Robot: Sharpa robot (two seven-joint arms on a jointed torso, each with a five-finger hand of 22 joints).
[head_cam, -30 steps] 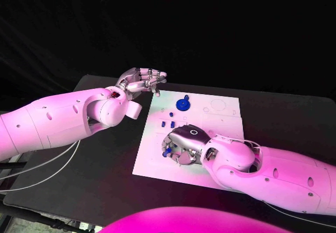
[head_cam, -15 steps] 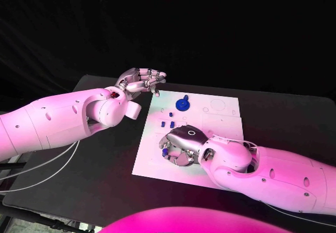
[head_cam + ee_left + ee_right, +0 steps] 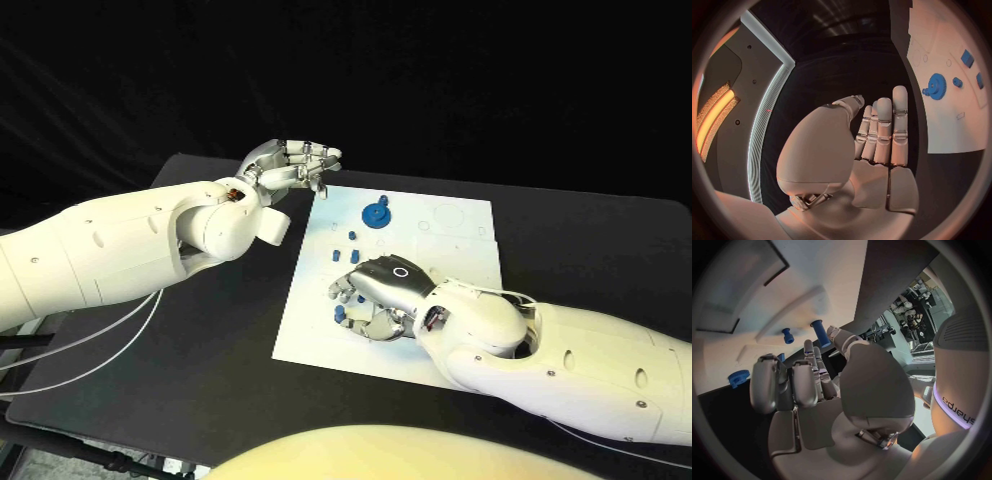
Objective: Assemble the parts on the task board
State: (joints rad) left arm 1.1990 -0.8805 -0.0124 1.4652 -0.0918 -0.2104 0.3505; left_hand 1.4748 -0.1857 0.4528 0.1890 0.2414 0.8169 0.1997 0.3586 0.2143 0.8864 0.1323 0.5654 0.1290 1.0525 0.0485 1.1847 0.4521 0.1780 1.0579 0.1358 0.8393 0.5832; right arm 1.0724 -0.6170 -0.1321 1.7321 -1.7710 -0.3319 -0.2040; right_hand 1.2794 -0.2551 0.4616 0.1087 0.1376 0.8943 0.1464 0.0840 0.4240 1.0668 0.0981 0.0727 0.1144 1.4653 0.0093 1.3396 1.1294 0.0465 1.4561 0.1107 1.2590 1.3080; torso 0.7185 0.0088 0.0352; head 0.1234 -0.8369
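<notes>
The task board is seen lying flat in the middle of the black tabletop in the head view, with a blue gear standing near its far edge and a few small blue pegs dotted just below that. The right hand is parked over the board's near-left part, fingers curled down around some blue bits; whether anything is actually pinched can't really be told from here. The left hand is held up just off the board's far-left corner, fingers curled in loosely, nothing seen in it. In the left wrist view, the left hand is shown with fingers straight and pressed side by side, thumb folded across, nothing held, and the board sits off to the side with the gear and a couple of blue pieces on it. In the right wrist view, the right hand is seen with fingers bent over the white board; two blue pegs stand just past the fingertips, the gear peeks out beside them, and a grip can't be confirmed.
</notes>
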